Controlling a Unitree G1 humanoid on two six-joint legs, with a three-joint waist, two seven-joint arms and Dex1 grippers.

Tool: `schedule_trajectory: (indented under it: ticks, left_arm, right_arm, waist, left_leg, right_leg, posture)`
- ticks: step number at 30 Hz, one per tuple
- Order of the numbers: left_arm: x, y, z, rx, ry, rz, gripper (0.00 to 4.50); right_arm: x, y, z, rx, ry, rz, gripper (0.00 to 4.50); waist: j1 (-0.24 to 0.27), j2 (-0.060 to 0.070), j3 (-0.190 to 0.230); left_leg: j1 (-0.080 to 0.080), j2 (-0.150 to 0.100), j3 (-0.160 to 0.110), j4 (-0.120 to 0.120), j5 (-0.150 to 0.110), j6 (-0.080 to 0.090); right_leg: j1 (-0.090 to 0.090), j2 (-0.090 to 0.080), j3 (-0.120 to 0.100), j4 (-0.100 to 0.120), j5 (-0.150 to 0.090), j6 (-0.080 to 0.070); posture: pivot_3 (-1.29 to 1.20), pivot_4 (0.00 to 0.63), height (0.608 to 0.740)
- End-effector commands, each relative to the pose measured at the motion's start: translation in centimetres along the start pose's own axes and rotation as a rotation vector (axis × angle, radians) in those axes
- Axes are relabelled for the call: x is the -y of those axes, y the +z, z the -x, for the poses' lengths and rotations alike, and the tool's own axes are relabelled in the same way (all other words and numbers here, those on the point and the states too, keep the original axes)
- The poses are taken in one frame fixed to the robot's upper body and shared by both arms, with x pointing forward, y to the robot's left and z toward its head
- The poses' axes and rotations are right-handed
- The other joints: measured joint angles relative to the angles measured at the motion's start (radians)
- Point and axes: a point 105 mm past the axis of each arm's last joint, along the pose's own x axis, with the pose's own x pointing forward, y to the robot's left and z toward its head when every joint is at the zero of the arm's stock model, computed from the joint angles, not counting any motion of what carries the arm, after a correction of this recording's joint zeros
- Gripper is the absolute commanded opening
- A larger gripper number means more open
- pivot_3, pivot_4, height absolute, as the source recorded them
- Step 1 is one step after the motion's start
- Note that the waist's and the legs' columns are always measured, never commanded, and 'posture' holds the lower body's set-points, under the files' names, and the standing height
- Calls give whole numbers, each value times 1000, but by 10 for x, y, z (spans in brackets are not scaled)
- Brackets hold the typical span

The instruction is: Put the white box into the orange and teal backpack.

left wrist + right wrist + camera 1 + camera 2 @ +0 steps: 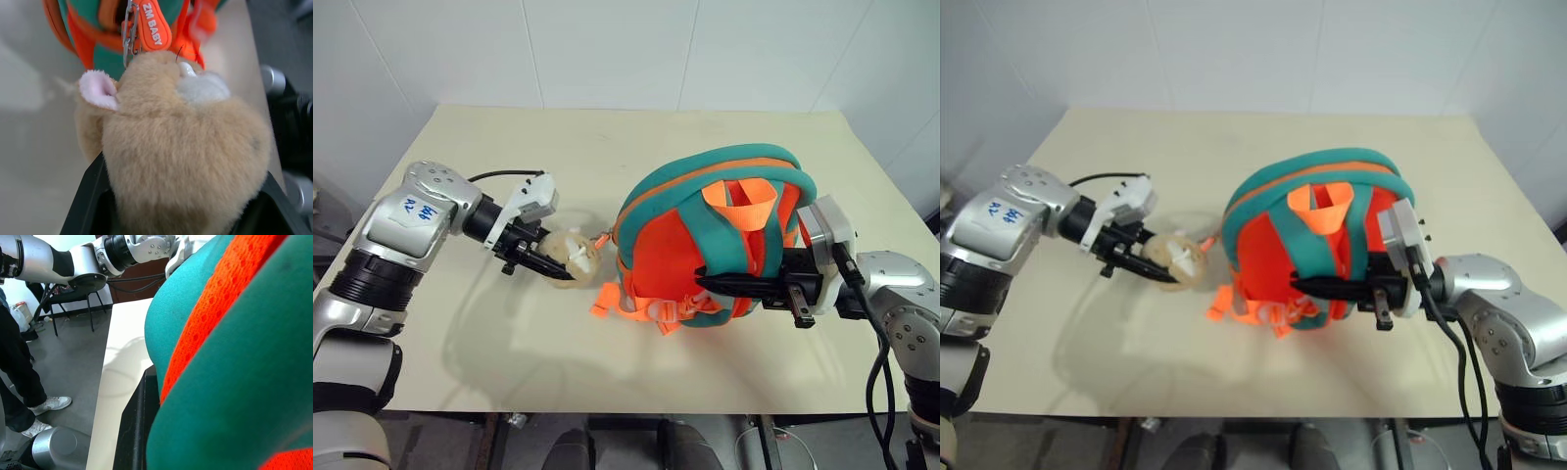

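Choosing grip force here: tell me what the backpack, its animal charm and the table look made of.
Orange and teal backpack: soft matte padded fabric, possibly neoprene, with woven orange webbing. Plush animal charm in the left pincer: fuzzy tan pile, pink ear, on a metal chain. Table: smooth matte cream surface, likely laminate.

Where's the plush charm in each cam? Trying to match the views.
Left eye: tan plush charm held above the table, just left of the orange and teal backpack, at the left gripper fingertips.
Right eye: same spot, left of the backpack's lower edge.
Left wrist: close up between the black fingers, pink ear at one side.
Right wrist: not in it.
Shared landmark: the backpack's teal strap.
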Motion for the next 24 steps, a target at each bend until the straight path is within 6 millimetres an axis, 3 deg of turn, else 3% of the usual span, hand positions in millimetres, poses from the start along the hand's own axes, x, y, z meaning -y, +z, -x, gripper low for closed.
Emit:
schedule_trajectory:
  ticks: [1,8,15,24]
  left_arm:
    - [-7,-16,-1,-112,-1,-13,1769]
    - [-14,-33,-20,-206,-44,-37,1769]
    - [-30,-31,-35,-226,-4,-80,1768]
    - [-27,30,-14,155,98,-218,1768]
  right_arm:
    - [-4,12,4,11,-10,67,523]
    - [-3,11,3,8,-14,65,523]
    - [0,9,2,-12,-19,55,523]
    - [4,9,3,-31,-26,13,523]
  waist:
    - [1,0,0]
    - [0,0,0]
    - [3,0,0]
    - [2,0,0]
  left_leg:
    - [0,0,0,0,0,0]
    - [0,0,0,0,0,0]
    - [0,0,0,1,0,0]
    - [0,0,-1,1,0,0]
  right_leg:
    - [0,0,0,0,0,0]
    - [0,0,0,0,0,0]
    - [1,0,0,0,0,0]
    - [1,-1,0,0,0,0]
  posture:
    - [0,150,740]
    - [0,150,740]
    - [0,150,740]
    - [0,150,740]
